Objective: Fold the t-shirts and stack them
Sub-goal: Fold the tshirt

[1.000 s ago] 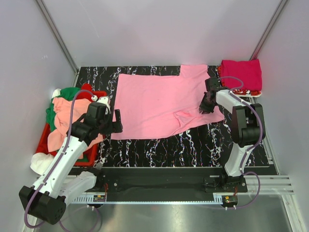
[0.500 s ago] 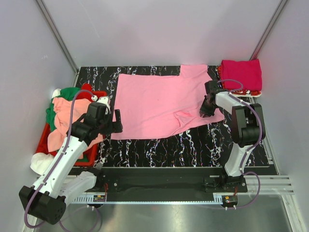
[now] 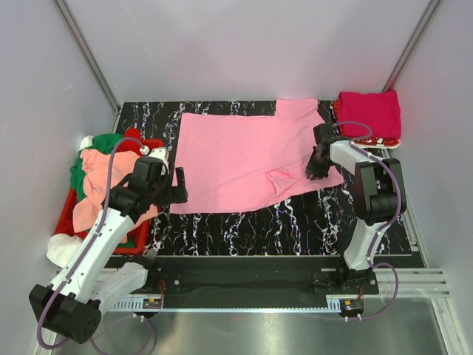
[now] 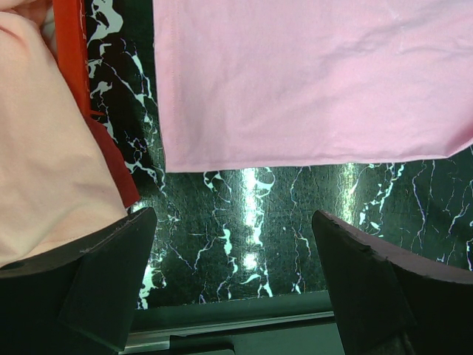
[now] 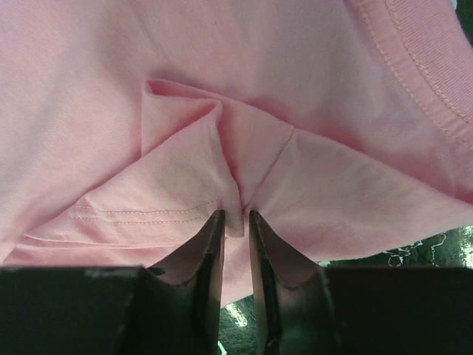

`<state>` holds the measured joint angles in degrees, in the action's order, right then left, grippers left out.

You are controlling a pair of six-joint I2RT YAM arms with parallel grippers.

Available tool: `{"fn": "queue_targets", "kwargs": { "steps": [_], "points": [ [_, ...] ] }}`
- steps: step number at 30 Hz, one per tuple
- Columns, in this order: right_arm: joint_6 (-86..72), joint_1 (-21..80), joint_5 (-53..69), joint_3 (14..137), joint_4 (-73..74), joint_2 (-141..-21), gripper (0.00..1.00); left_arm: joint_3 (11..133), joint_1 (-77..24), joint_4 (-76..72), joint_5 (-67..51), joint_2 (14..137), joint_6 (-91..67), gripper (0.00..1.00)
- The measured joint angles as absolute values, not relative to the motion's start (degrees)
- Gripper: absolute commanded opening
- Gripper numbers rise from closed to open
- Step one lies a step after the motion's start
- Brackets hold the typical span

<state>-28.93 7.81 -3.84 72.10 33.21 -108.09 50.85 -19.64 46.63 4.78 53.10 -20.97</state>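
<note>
At right edge of pink t-shirt [image 3: 236, 159], right end effector [image 5: 235, 217] pinches fold; left end effector [image 4: 233, 219] released.

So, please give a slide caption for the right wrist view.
Right gripper pinching a raised fold of the pink t-shirt.

No readable text, labels, brands or numbers in any view

The pink t-shirt [image 3: 244, 159] is soft matt cloth. The black marbled surface [image 4: 251, 244] is glossy; the red crate [image 4: 72, 44] looks smooth plastic.
</note>
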Motion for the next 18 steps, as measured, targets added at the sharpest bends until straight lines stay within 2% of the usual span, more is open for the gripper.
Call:
{"fn": "queue_targets", "kwargs": {
  "steps": [6,10,18],
  "points": [
    [-28.9,7.8,-3.4,72.1,33.0,-108.1,0.16,50.9,-19.6,46.6,4.8,53.1,-21.0,0.93],
    [-29.0,7.8,-3.3,72.1,32.8,-108.1,0.0,50.9,-19.6,46.6,4.8,53.2,-21.0,0.93],
    [-29.1,7.8,-1.9,72.1,32.9,-108.0,0.0,50.9,-19.6,46.6,4.8,53.6,-21.0,0.93]
  ]
}}
